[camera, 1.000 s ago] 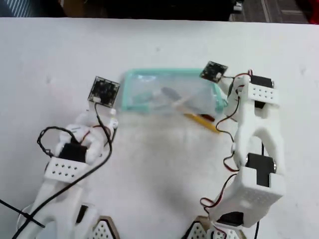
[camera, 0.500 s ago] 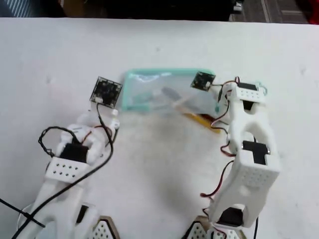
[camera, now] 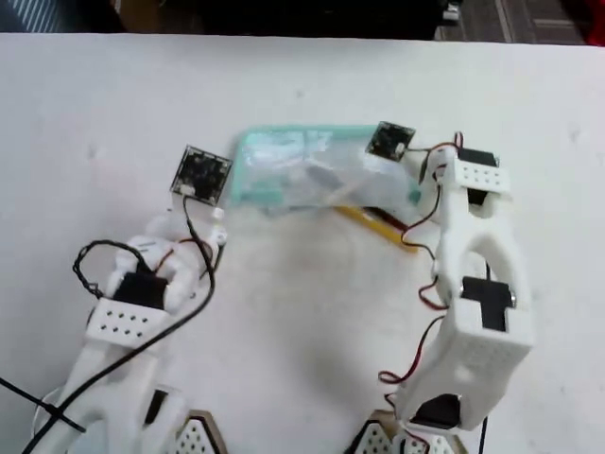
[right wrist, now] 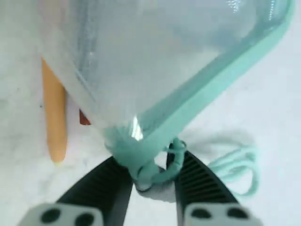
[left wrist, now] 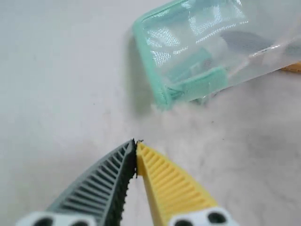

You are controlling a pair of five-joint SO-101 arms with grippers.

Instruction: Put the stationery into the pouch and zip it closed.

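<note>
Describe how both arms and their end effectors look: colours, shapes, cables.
Both arms are white shells with black servo blocks and dotted panels. The left arm carries mostly black cables; the right arm has red and black wires. The left end effector has one grey and one yellow toothed finger; the right end effector has two black ribbed fingers.

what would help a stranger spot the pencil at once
On the white table, find the clear plastic pouch with mint-green trim. At its near edge, by the right arm, a slim yellow-orange pencil pokes out, far brighter than the pale items inside.
</note>
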